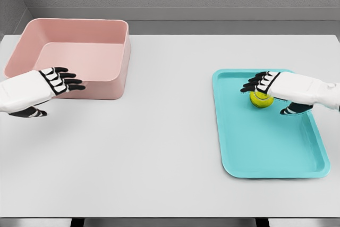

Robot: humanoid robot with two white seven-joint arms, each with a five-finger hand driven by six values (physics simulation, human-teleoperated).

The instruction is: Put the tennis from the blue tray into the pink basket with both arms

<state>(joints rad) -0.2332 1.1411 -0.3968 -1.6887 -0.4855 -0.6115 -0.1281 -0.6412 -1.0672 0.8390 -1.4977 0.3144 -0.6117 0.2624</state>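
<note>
Step is the pick: our right hand [273, 90] hovers spread over tennis ball [261, 99] in blue tray [255, 158], next we close fingers; left hand [56, 82] spread by pink basket [101, 86].

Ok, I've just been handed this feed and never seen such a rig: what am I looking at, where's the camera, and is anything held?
This is one simulator render from a camera on a humanoid robot's head, looking down at a white table. The two white arms are the robot's own. The left hand, fingers spread and holding nothing, hovers at the front wall of the pink basket, which looks empty. The right hand is over the blue tray, right above the yellow tennis ball. Its fingers are stretched out over the ball rather than wrapped around it. I cannot tell whether it touches the ball, which appears to be sitting on the tray.
</note>
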